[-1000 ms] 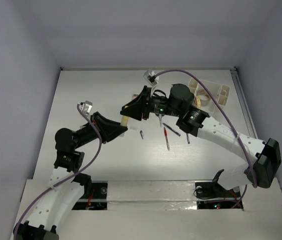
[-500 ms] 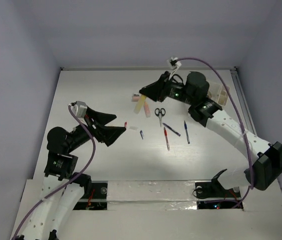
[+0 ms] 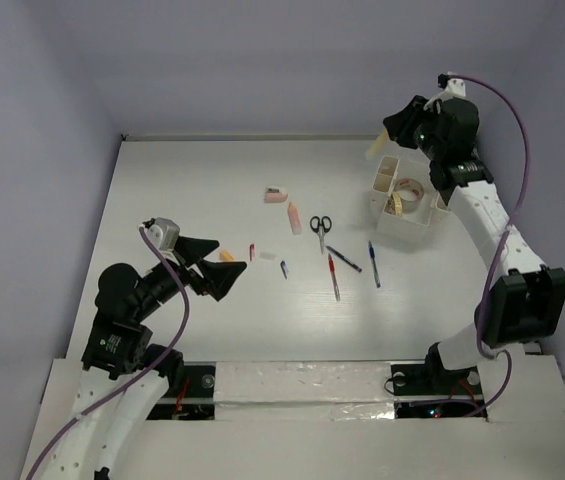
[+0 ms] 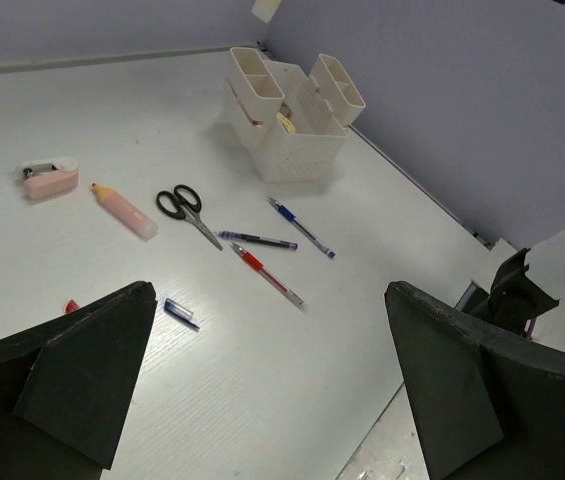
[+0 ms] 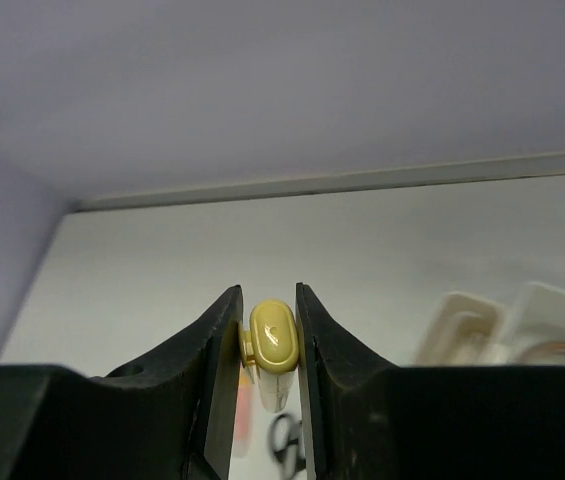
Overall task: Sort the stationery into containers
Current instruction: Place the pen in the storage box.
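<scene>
Placing step, I judge: your right gripper (image 5: 268, 335), closed narrowly on a yellow marker (image 3: 373, 150), hangs over the organizer (image 4: 297, 158) at 2 o'clock; next you should lower it into a compartment. Your left gripper (image 4: 267, 340) is spread wide and holds nothing. Which compartment lies beneath the marker, I cannot tell

The boxy cream-white plastic organizer (image 4: 297, 160) looks finely textured; the yellow oval-ended plastic marker (image 5: 272, 340) is glossy; the white table (image 4: 262, 390) is matt
</scene>
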### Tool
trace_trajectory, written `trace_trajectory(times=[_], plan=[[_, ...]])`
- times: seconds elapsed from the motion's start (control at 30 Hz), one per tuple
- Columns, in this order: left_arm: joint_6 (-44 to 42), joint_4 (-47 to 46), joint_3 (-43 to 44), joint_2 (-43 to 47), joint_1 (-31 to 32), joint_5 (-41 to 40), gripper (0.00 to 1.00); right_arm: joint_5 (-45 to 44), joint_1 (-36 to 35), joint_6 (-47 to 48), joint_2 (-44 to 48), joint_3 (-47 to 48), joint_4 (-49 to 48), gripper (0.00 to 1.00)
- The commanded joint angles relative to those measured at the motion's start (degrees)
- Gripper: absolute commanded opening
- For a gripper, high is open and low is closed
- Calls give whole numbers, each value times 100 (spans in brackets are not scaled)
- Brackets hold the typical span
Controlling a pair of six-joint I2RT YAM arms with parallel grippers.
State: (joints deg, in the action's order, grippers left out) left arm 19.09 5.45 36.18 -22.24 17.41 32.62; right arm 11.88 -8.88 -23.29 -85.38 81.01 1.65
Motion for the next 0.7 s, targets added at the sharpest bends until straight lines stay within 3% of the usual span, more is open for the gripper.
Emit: trace_trajectory(times=[0.0,0.17,0.47,0.67], plan=[[-143,-62,-50,18,183,-309,99,-1186,150,639,-390,739,388,0],[-125,8,-41,53,245,-476,99,-2119,203,1151,-1189,1390,608,0],[-116,44,-32,27,245,-590,99,-2436,203,1678,-1973,1927,600,0],[-116,43,-32,0,245,-608,99,-2304,203,1626,-2140,1734,486,0]])
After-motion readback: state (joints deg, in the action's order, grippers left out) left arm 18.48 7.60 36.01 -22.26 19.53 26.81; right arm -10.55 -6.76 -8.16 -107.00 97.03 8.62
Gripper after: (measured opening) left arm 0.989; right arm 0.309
